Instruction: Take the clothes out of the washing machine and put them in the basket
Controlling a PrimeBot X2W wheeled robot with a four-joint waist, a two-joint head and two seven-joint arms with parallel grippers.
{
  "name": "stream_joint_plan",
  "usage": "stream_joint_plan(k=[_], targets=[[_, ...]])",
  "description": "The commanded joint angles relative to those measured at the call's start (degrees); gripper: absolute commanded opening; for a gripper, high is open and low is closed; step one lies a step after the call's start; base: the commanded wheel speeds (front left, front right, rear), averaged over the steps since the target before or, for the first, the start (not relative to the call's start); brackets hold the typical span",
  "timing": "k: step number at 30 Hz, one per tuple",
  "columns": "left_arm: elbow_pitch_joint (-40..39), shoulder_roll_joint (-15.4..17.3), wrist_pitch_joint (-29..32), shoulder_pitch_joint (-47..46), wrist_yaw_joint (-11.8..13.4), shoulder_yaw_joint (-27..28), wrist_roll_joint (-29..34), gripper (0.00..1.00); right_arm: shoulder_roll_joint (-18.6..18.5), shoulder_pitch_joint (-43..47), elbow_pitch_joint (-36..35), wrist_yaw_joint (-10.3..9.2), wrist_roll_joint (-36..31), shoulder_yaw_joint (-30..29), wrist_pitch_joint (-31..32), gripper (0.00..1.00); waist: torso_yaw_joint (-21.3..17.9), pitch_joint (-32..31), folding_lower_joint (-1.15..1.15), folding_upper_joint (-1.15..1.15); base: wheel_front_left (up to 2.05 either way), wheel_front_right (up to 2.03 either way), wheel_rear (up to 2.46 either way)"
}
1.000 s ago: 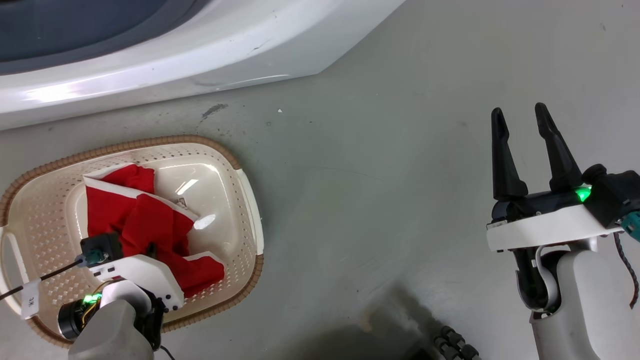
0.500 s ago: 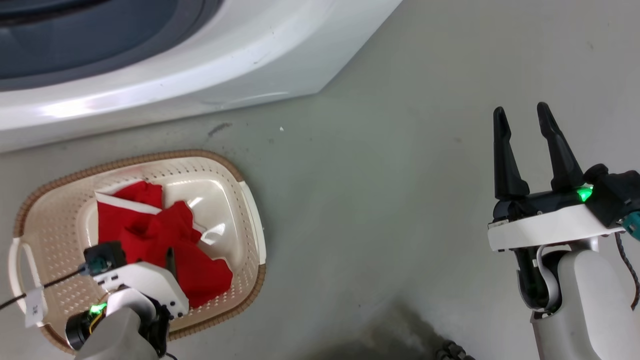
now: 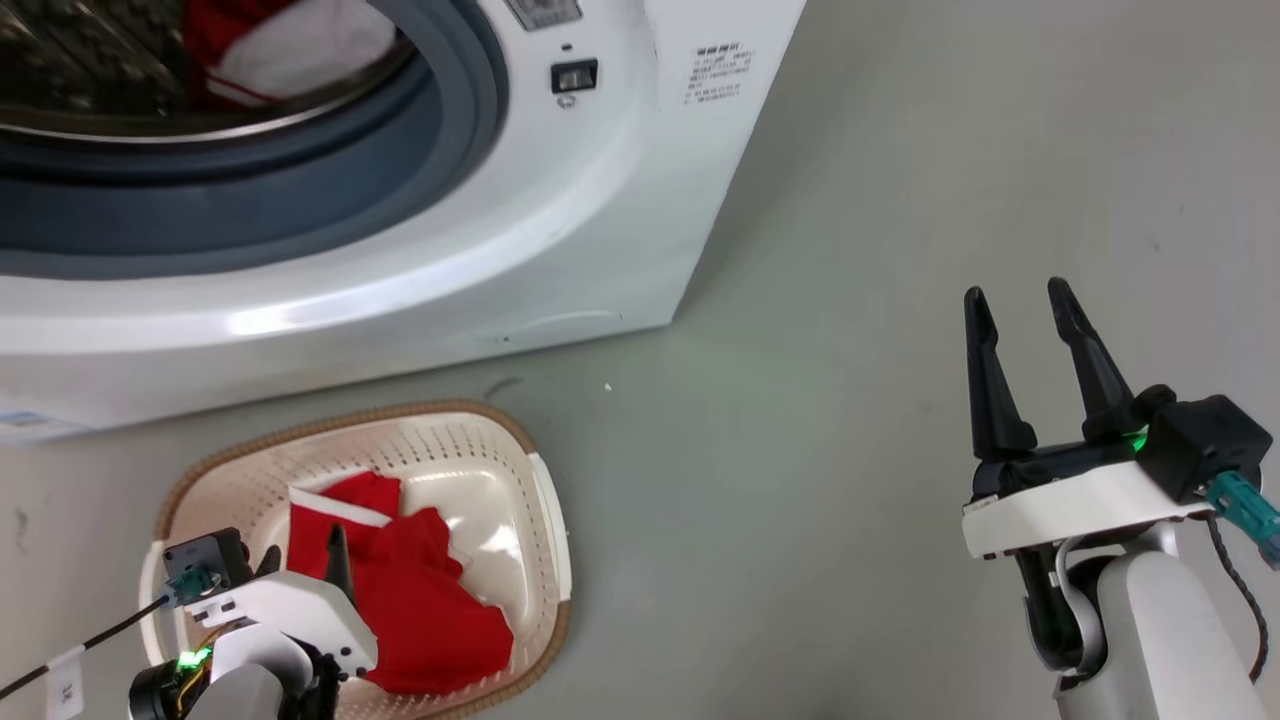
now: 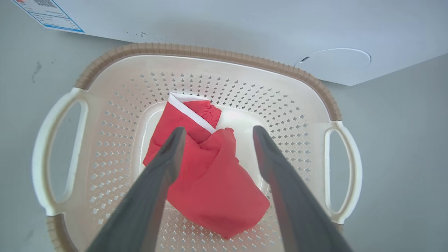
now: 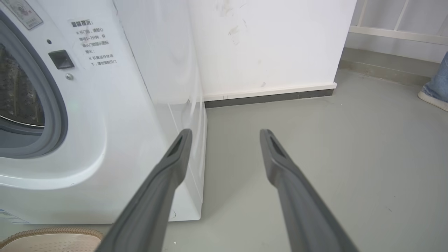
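Clothes: one red garment [image 4: 206, 175] with white trim lies on the bottom of the basket [image 4: 210, 59]; another [image 3: 290, 45] sits in the washing machine [image 3: 600, 200] drum.
Left gripper [image 4: 217, 128]: fingers spread, holding nothing, poised over the basket's garment.
Right gripper [image 3: 1016, 288]: spread, empty, over the floor [image 3: 850, 250], well apart from both.

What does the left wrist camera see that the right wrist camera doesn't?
Left wrist camera: the red clothes lying in the basket, its two handles, and the open left tool over them. Right wrist camera: the grey-rimmed porthole, a white wall, a person's shoe at the edge, and the open right tool. Both: the white washing machine, the grey floor and some of the basket's brown rim.
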Motion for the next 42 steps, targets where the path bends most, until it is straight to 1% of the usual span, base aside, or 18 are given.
stream_joint_plan(k=[1, 7, 14, 17, 21, 27, 32, 38, 42], targets=[[-2.1, 0.5, -0.1, 1.3, 0.3, 0.7, 1.1, 1.00, 0.0, 0.9, -0.1, -0.01, -0.5, 0.1, 0.3, 1.00, 1.2, -3.6, 0.01, 0.00, 0.00, 0.00, 0.00], [-8.5, 0.4, -0.1, 4.3, 0.8, 2.8, 4.1, 1.00, 0.0, 2.5, -0.4, -0.01, -1.1, -0.3, 1.2, 1.00, 2.3, -6.9, 0.01, 0.00, 0.00, 0.00, 0.00], [-18.9, -1.3, -0.2, 6.8, 1.3, 5.8, 8.6, 1.00, 0.0, 4.6, -1.2, -0.01, -1.2, -0.7, 2.1, 1.00, 3.3, -9.3, 0.01, 0.00, 0.00, 0.00, 0.00], [-23.2, -1.5, -0.2, 6.7, 1.1, 6.8, 10.5, 1.00, 0.0, 5.0, -1.5, -0.01, -1.0, -0.8, 2.3, 1.00, 3.4, -9.6, 0.01, 0.00, 0.00, 0.00, 0.00], [-28.0, -1.4, -0.2, 4.2, 0.6, 7.1, 12.9, 1.00, 0.0, 5.1, -2.0, -0.01, -0.4, -0.6, 2.4, 1.00, 2.7, -8.9, 0.01, 0.00, 0.00, 0.00, 0.00], [-31.2, 0.5, -0.2, -1.9, -0.1, 7.7, 15.1, 1.00, 0.0, 3.9, -1.6, -0.01, 0.9, 0.1, 1.8, 1.00, 0.3, -6.8, 0.01, 0.00, 0.00, 0.00, 0.00], [-29.8, 3.4, 0.5, -9.0, -0.4, 7.4, 16.1, 1.00, 0.0, 3.0, -0.7, -0.01, 2.6, 1.0, 1.0, 1.00, -2.5, -4.9, 0.01, 0.00, 0.00, 0.00, 0.00], [-26.6, 8.2, 5.7, -17.3, -1.0, 6.6, 17.4, 1.00, 0.0, 1.9, 0.8, -0.01, 4.8, 2.5, 0.3, 1.00, -6.4, -1.6, 0.01, 0.00, 0.00, 0.00, 0.00], [-24.2, 11.8, 10.7, -22.5, -1.4, 6.4, 17.9, 1.00, 0.0, 1.4, 1.7, -0.01, 6.7, 3.4, -0.1, 1.00, -8.7, 1.3, 0.01, 0.00, 0.00, 0.00, 0.00]])
